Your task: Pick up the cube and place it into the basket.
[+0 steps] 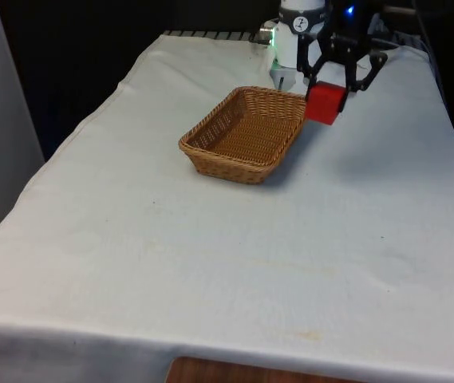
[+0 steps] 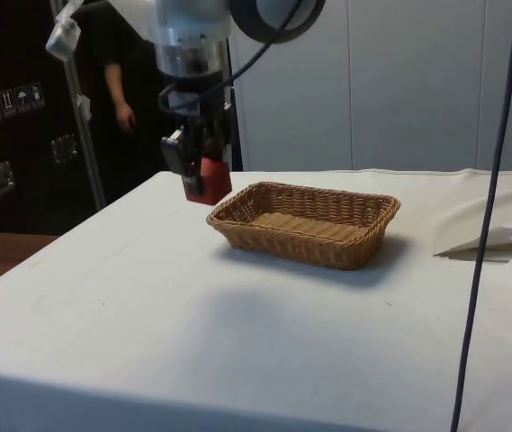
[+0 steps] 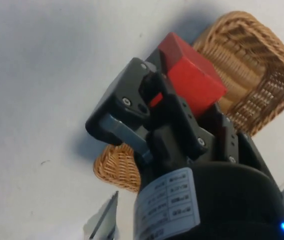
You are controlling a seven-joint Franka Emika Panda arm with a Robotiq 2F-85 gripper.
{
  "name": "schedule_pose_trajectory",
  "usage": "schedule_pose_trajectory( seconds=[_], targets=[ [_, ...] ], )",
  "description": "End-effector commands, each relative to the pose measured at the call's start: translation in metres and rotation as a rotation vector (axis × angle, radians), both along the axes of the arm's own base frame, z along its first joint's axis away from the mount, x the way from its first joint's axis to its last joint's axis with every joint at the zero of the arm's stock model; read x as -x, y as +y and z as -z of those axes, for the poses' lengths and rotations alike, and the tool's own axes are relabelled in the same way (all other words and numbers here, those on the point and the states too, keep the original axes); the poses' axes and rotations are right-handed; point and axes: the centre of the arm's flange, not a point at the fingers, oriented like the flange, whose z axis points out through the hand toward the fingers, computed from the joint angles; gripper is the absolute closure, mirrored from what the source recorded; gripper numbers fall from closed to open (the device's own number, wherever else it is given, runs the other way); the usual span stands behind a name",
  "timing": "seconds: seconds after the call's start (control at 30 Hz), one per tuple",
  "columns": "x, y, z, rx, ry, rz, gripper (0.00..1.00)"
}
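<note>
Hand (image 1: 337, 82) is pinching the red cube (image 1: 325, 103) between its 2 fingers (image 3: 132, 100), holding it clear of the counter (image 1: 234, 263). In the front view the cube is hanging just beside the basket (image 1: 245, 133), off its far corner on the front view's right, not over the inside. In the side view the cube is hanging, seemingly level with the basket rim, just outside it. Basket is resting on the white cloth. A person (image 2: 121, 90) is standing behind the counter.
</note>
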Motion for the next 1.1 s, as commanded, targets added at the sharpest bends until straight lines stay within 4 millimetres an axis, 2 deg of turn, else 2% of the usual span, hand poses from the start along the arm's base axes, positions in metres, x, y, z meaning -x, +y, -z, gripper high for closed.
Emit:
schedule_pose_trajectory(
  seconds=[0.0, 0.3, 1.07],
  targets=[
    [0.000, -0.002, -0.003, -0.002, 0.007, 0.001, 0.99],
    [0.003, -0.016, -0.029, 0.036, 0.004, 0.000, 0.99],
    [0.048, -0.048, -0.038, 0.085, 0.014, -0.048, 0.99]
  ],
)
